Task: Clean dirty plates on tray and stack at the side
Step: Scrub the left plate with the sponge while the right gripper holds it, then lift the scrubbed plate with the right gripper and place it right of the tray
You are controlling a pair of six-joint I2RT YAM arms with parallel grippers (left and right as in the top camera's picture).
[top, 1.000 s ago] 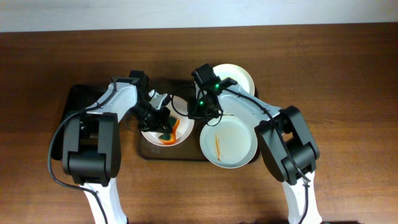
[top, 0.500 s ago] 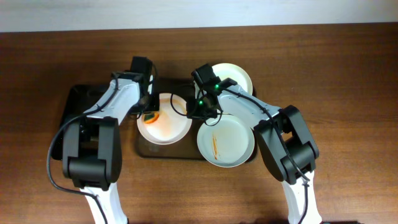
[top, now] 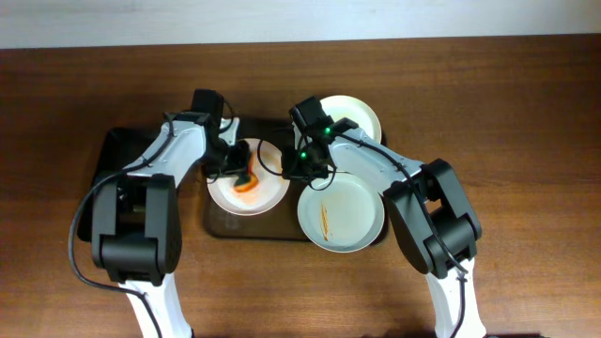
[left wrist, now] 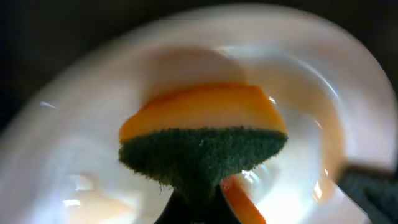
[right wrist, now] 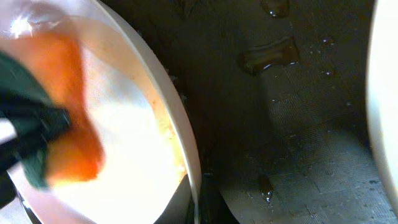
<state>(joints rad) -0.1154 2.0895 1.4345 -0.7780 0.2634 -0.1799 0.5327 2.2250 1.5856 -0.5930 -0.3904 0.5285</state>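
Clock directions refer to the overhead view, with 12 o'clock at the top edge.

1. The left gripper point(top: 237, 171) is clamped on the sponge point(left wrist: 202, 146). The green face is toward the wrist camera and the orange face is on the left plate point(top: 268, 192). The long edge of the sponge lies crosswise to the gripper.
2. The unscrubbed part of the plate floor lies at 1 to 2 o'clock from the sponge, so the next stroke is judged to run that way.
3. The right gripper point(top: 300, 172) stands at the 3 o'clock rim of that plate. In the right wrist view the rim runs down between its jaws, so it is judged closed on the rim to steady it. It limits the stroke.
4. The left plate rests on the tray point(top: 246, 231).
5. The streaked plate point(top: 352, 221) lies at 4 o'clock, partly over the tray edge.
6. The far plate point(top: 362, 117) lies at 1 o'clock, near the right arm.
7. The black tray point(top: 111, 150) lies at 9 o'clock on the desk point(top: 526, 141), clear of the work.
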